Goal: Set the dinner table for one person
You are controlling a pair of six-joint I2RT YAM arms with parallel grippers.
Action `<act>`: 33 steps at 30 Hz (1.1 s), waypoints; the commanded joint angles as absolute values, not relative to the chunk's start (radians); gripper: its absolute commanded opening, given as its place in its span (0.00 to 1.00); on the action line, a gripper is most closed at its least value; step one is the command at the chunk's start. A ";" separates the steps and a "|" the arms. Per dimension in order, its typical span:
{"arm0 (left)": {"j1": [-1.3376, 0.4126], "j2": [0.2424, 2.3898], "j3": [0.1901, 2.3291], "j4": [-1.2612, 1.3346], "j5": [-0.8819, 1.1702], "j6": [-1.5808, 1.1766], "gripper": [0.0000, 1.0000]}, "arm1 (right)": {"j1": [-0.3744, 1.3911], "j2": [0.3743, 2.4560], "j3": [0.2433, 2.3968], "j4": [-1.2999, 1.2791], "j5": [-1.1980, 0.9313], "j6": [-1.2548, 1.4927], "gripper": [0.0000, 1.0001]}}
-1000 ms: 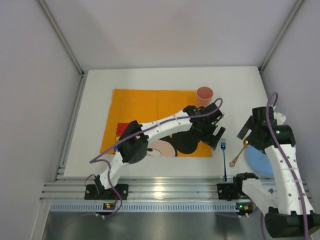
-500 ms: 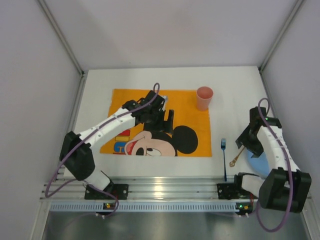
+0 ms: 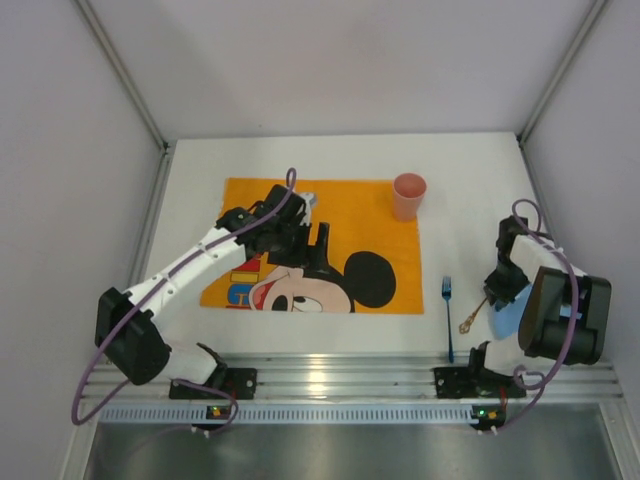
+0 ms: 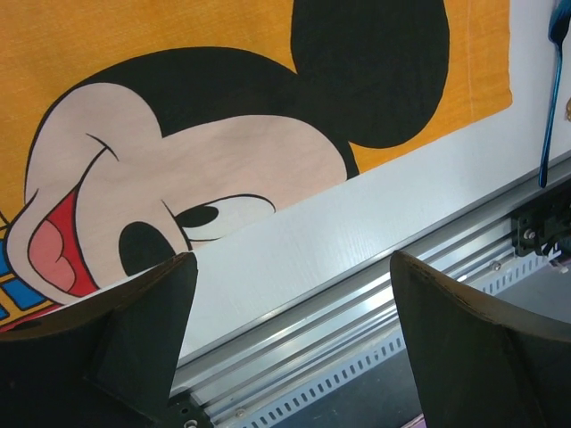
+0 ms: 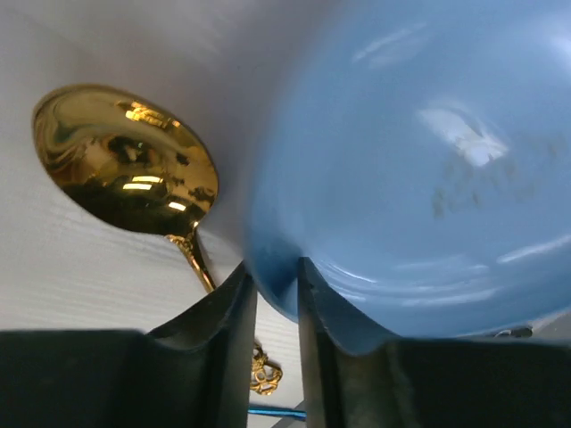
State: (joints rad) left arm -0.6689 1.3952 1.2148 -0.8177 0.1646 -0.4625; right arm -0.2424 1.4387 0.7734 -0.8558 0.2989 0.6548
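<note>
The white dinner table (image 3: 190,200) carries an orange Mickey Mouse placemat (image 3: 350,210) with a pink cup (image 3: 408,195) at its far right corner. A blue fork (image 3: 448,310) and a gold spoon (image 3: 472,318) lie right of the mat. The blue plate (image 3: 505,318) sits beside the spoon, largely hidden under the right arm. My right gripper (image 5: 277,267) is shut on the plate's (image 5: 428,160) rim, next to the spoon's bowl (image 5: 125,160). Over the mat's middle my left gripper (image 3: 315,245) hangs open and empty, its fingers (image 4: 152,312) wide apart above the mat.
Silver aluminium rails (image 3: 330,375) run along the near edge, with both arm bases bolted there. Grey walls close in the back and both sides. The fork's handle (image 4: 553,98) shows at the right edge of the left wrist view.
My left arm swung left, from beside the cup and fork to over the mat's middle. The right gripper dropped to the plate and closed on its rim.
</note>
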 commanded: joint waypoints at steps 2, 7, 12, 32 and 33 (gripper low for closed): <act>-0.646 1.368 1.235 -0.856 0.150 -0.419 0.95 | -0.261 1.506 0.759 -0.765 0.341 0.678 0.11; -0.640 1.377 1.238 -0.853 0.152 -0.420 0.95 | -0.261 1.494 0.799 -0.784 0.325 0.686 0.00; -0.638 1.405 1.258 -0.848 0.166 -0.423 0.95 | -0.256 1.407 0.940 -0.905 0.339 0.641 0.00; -0.608 1.439 1.485 -0.962 -0.009 -0.489 0.96 | 0.596 1.701 2.115 -1.399 0.601 0.545 0.00; -0.586 1.402 1.491 -0.965 -0.058 -0.515 0.96 | 0.692 1.786 2.179 -1.428 0.621 0.546 0.00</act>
State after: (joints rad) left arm -0.6300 1.4940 1.4269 -0.9138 0.1001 -0.4603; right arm 0.5133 1.6558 2.0209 -1.2537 0.5598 0.5777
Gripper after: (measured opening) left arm 0.954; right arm 0.030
